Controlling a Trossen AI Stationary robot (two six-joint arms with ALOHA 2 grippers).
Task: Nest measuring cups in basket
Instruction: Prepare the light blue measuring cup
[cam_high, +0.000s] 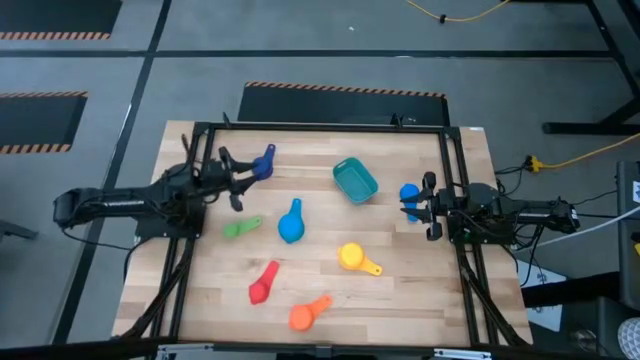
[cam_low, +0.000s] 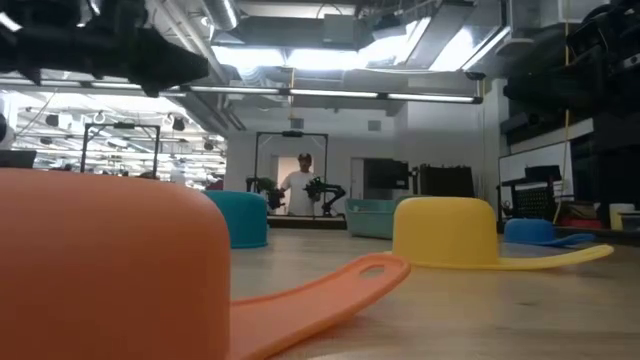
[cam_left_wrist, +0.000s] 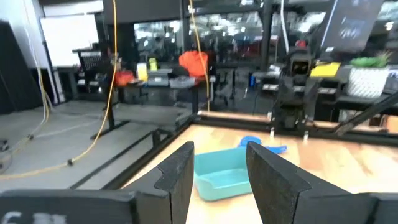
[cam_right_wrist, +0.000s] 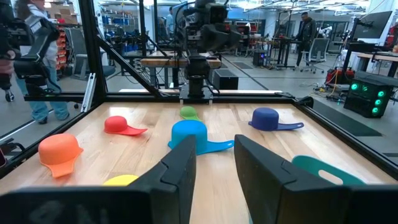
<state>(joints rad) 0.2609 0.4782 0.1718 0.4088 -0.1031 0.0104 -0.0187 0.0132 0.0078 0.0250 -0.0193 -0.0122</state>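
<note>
Measuring cups lie scattered upside down over the wooden table (cam_high: 200, 300), none of them in the teal basket (cam_high: 355, 180), which sits empty right of centre in the high view. That overhead view shows both arms at once: the left gripper (cam_high: 232, 180) at the left edge, fingers spread and holding nothing, with the dark blue cup (cam_high: 263, 163) just off its fingertips; the right gripper (cam_high: 425, 205) at the right edge, fingers likewise apart and empty, a blue cup (cam_high: 408, 193) just in front of it.

The left wrist view frames the basket (cam_left_wrist: 217, 174) between its fingers, the blue cup (cam_left_wrist: 252, 143) beyond it, and misses the dark blue cup. The right wrist view catches only the basket's rim (cam_right_wrist: 317, 168) at lower right, but shows the light blue cup (cam_right_wrist: 189, 134) at centre.

In the high view the light blue cup (cam_high: 291, 222) and green cup (cam_high: 241, 227) lie at centre, between the left gripper and the basket. The red cup (cam_high: 263, 283), orange cup (cam_high: 308, 314) and yellow cup (cam_high: 357, 259) sit toward the lower edge. The low view is filled at left by the orange cup (cam_low: 100, 260), which hides much of the table; a person (cam_low: 300, 185) stands far behind.
</note>
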